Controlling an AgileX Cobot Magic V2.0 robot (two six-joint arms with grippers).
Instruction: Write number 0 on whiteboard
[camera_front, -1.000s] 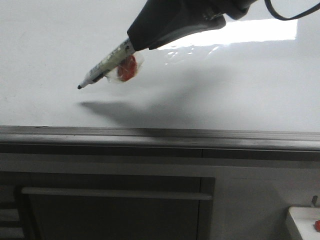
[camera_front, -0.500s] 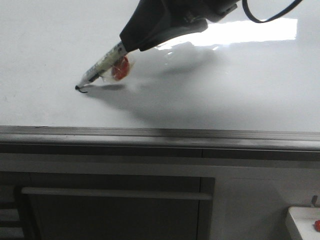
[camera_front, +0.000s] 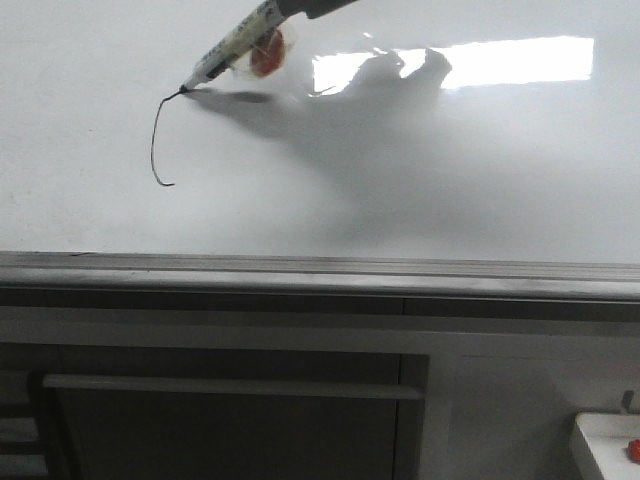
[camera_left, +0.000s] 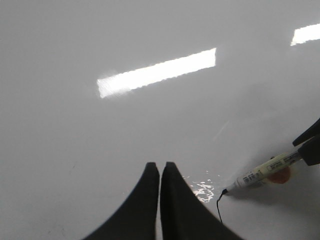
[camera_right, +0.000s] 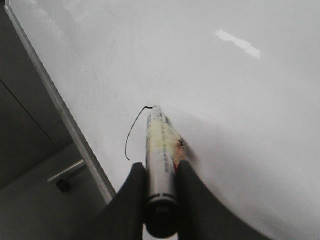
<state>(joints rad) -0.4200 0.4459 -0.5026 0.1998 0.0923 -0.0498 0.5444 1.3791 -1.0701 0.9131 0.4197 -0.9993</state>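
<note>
Number 0: only partly drawn, a thin black curved stroke on the whiteboard, bowed like the left side of an oval, with a small hook at the lower end. Sits well above the whiteboard's grey metal ledge, toward the board's left part in the front view. Seen in the right wrist view as a slim arc near the board's framed edge.

Whiteboard: large, glossy, white, flat, reflecting a bright light strip; elsewhere unmarked.
</note>
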